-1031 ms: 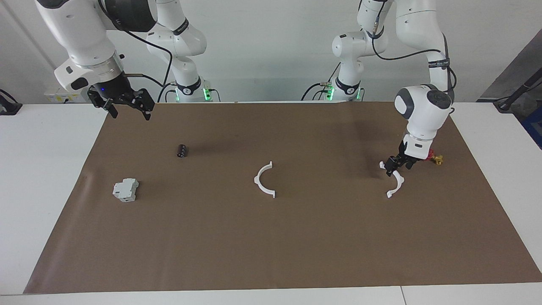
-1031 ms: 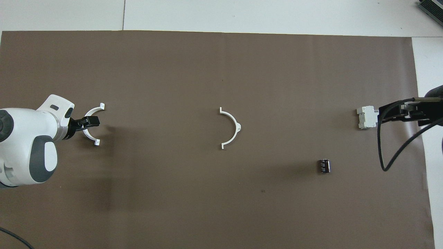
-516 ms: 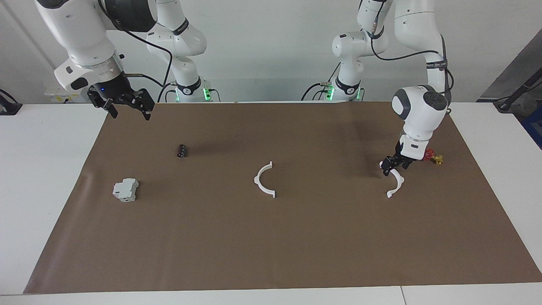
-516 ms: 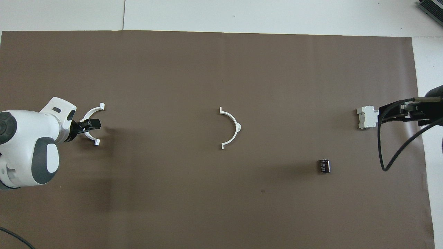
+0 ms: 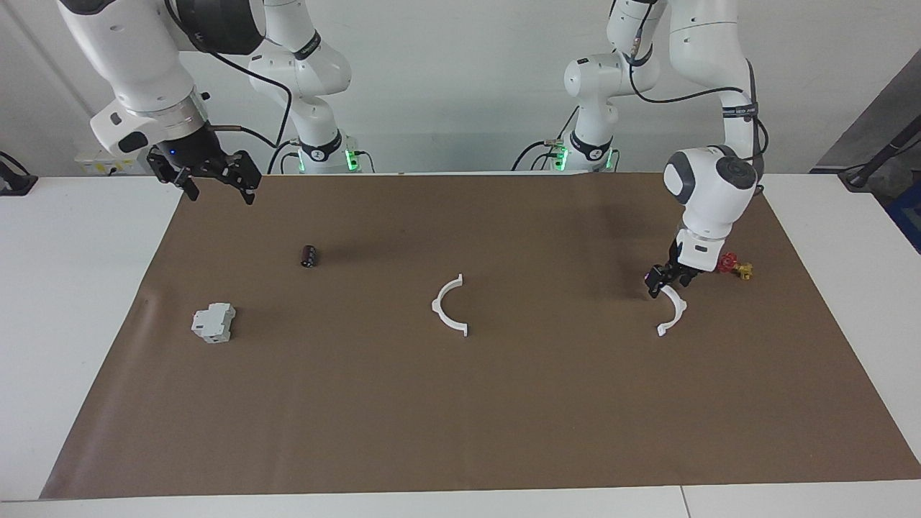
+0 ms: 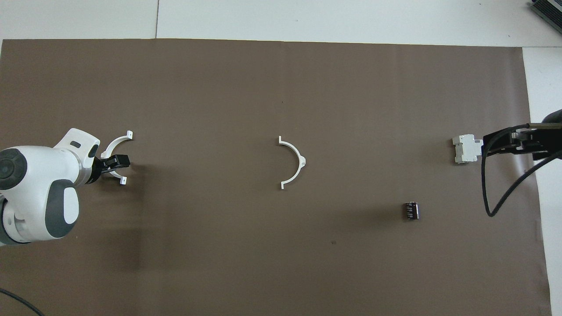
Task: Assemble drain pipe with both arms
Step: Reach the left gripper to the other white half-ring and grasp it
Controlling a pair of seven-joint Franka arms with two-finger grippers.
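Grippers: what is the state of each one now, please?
Left gripper: low at the end arc; grasp cannot be told.
Right gripper: open, holding nothing, waiting in the air.

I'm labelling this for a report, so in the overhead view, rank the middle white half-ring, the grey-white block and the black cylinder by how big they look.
Largest to smallest as they look in the overhead view:
1. middle white half-ring
2. grey-white block, partly covered by the raised right arm's black parts, so its full extent is unsure
3. black cylinder

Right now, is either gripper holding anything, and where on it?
Cannot be told: the left gripper is down at one end of a half-ring that lies on the mat. The right gripper waits open, holding nothing.
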